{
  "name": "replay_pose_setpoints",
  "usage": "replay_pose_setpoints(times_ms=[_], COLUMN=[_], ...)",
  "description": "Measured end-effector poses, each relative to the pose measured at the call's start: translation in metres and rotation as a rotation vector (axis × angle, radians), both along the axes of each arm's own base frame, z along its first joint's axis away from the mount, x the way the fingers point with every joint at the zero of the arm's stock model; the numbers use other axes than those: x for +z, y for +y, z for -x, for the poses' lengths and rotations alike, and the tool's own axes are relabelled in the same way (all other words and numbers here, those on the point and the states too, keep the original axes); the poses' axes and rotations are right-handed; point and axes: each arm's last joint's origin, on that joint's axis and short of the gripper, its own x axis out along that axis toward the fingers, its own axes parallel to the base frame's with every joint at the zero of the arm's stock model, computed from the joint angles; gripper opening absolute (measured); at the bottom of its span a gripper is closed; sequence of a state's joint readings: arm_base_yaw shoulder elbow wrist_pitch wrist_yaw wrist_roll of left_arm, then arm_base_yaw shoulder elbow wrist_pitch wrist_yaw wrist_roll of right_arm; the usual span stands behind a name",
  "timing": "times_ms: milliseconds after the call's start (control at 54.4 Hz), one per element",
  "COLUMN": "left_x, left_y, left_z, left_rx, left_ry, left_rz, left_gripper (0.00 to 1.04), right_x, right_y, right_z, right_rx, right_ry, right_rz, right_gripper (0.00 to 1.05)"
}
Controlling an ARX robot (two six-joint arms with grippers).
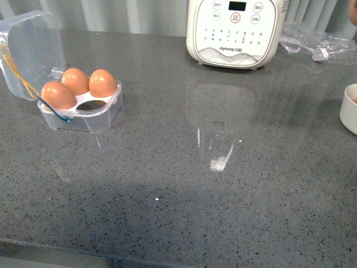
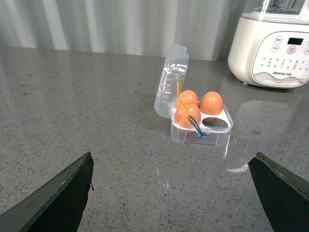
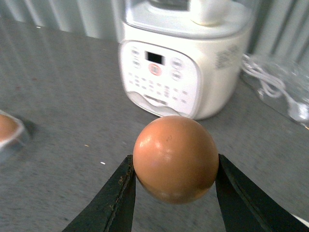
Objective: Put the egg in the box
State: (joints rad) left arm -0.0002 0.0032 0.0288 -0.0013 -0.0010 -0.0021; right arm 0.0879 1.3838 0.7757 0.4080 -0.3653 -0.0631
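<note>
The egg (image 3: 175, 153) sits pinched in the right tool (image 3: 175, 166), ready for the free slot (image 1: 93, 104) in the box (image 1: 105, 120) by the far left corner; the left tool (image 2: 172, 159) gapes empty.

Box (image 3: 16, 139) blurred and cropped; bowl (image 1: 350, 109) cut by the edge.
</note>
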Motion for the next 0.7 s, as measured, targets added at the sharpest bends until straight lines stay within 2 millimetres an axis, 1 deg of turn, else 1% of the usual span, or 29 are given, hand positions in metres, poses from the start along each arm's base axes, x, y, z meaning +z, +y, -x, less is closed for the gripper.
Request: replay_pose_setpoints(times_ms=[18, 92, 202, 276, 349, 368, 386, 515, 699], left_x=[0.0, 0.0, 0.0, 0.0, 0.0, 0.0, 0.0, 0.0, 0.0], left_y=[0.0, 0.0, 0.0, 0.0, 0.0, 0.0, 0.0, 0.0, 0.0], left_z=[0.0, 0.0, 0.0, 0.0, 0.0, 0.0, 0.0, 0.0, 0.0], left_rx=[0.0, 0.0, 0.0, 0.0, 0.0, 0.0, 0.0, 0.0, 0.0], left_ry=[0.0, 0.0, 0.0, 0.0, 0.0, 0.0, 0.0, 0.0, 0.0], left_rz=[0.0, 0.0, 0.0, 0.0, 0.0, 0.0, 0.0, 0.0, 0.0], left_gripper=[0.98, 0.98, 0.98, 0.98, 0.98, 0.98, 0.98, 0.98, 0.98], right_x=[0.001, 0.009, 0.013, 0.007, -0.002, -0.003, -0.007, -0.015, -0.028], right_y=[0.004, 0.031, 0.066, 0.098, 0.118, 0.12, 0.127, 0.139, 0.15], right_z=[0.0, -0.001, -0.002, -0.002, -0.004, -0.005, -0.008, -0.019, -0.028], right_rx=[0.012, 0.105, 0.243, 0.39, 0.497, 0.508, 0.536, 0.554, 0.579], right_ry=[-0.004, -0.018, -0.012, 0.019, 0.053, 0.057, 0.068, 0.094, 0.136], right_rz=[0.0, -0.011, -0.02, -0.011, -0.01, -0.01, -0.011, -0.004, 0.004], right_gripper=[0.41, 0.41, 0.41, 0.41, 0.41, 0.41, 0.41, 0.41, 0.41])
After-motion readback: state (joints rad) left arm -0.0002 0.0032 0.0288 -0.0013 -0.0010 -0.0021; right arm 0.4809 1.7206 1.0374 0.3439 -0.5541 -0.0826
